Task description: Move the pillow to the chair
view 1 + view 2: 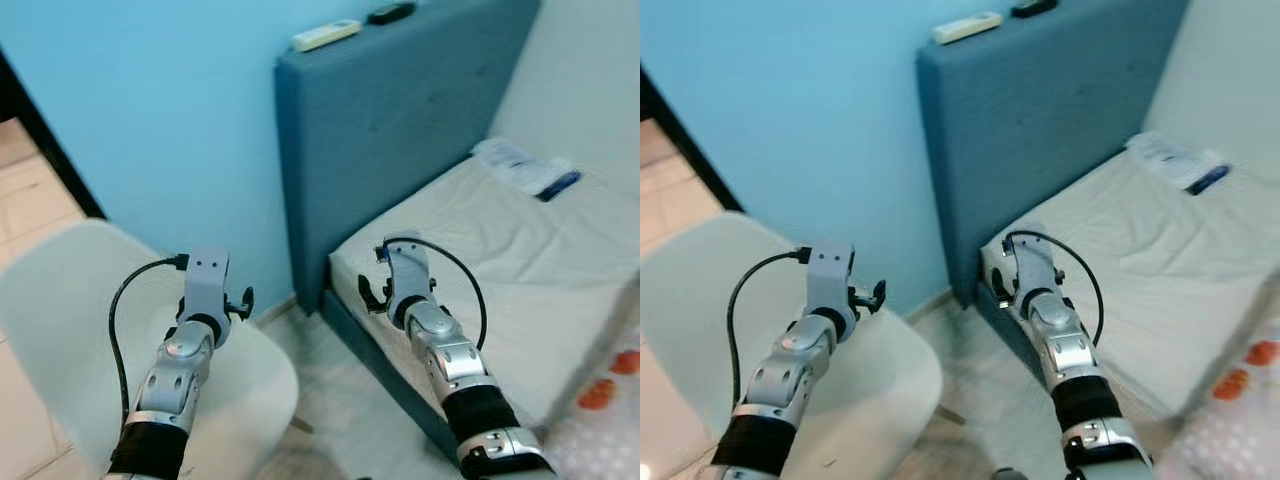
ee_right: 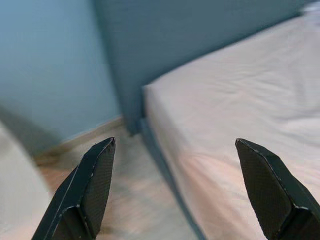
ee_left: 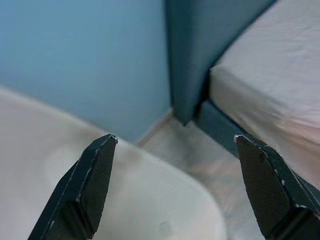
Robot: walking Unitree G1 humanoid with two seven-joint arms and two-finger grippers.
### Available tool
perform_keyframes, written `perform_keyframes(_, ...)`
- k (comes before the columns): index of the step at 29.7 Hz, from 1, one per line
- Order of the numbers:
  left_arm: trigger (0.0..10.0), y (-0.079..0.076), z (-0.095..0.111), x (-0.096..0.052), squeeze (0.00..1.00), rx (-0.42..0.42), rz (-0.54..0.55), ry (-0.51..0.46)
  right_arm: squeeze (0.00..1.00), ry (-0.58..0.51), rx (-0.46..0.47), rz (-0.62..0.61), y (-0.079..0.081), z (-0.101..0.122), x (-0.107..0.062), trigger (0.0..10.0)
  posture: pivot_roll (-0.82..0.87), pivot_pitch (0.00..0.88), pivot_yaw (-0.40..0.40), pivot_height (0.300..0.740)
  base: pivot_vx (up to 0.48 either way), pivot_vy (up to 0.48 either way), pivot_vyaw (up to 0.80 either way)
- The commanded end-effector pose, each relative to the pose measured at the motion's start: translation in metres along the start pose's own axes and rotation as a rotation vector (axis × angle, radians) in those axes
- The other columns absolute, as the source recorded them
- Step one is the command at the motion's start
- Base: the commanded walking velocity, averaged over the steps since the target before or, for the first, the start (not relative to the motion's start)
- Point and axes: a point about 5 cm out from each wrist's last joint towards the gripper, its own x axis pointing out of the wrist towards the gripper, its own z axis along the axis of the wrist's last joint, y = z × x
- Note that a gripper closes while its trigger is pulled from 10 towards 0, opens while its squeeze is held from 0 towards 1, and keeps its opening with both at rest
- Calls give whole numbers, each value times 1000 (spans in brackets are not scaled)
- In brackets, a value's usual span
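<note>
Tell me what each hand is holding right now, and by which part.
Nothing. The left hand is open above the chair, and the right hand is open over the edge of the bed.

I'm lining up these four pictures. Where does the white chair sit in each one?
Left eye view: chair at lower left, under the left arm.
Right eye view: chair again lower left.
Left wrist view: its seat lies behind and between the open fingers.
Right wrist view: a pale blurred edge beside one finger, likely the chair.
Shared landmark: the blue headboard.
</note>
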Motion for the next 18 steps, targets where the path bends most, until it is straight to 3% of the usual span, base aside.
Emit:
perform_keyframes(1, 10000, 4, -5, -1, 0, 11, 12, 15, 0, 19, 18, 13, 5, -5, -1, 10000, 31, 87, 43, 740, 0, 0, -800)
perform_keyframes(18, 10000, 1, -5, 0, 0, 14, 7, 15, 0, 39, 19, 11, 4, -9, -2, 10000, 26, 86, 45, 740, 0, 0, -787)
